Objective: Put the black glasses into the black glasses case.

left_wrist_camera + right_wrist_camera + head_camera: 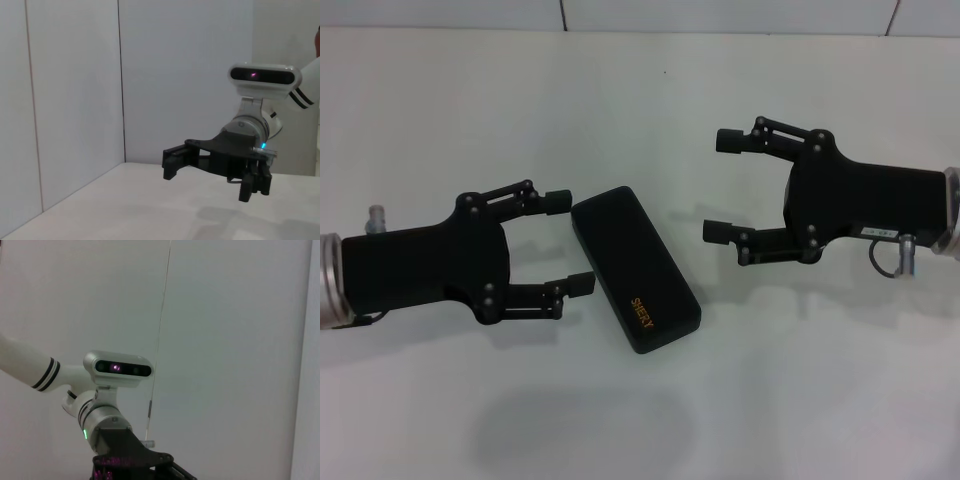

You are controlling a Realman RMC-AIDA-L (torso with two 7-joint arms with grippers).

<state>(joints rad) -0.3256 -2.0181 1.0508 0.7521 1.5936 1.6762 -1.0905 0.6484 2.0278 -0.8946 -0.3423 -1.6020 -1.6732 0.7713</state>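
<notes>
The left gripper (pixel 568 243) hovers with its fingers spread wide and nothing between them. Just past its fingertips lies the black glasses case (pixel 636 282), shut, with its orange lettering facing up. Its long axis runs diagonally, so the near end almost touches the upper finger while the far end angles away. The right gripper (pixel 723 188), also spread and empty, hangs on the case's other side, clearly farther off. The left arm therefore looks better placed to open the lid. The black glasses appear in no view. The head view alone shows the case. The left wrist view shows only the right gripper (pixel 210 172) over the table (pixel 125 210), and the right wrist view mostly wall.
</notes>
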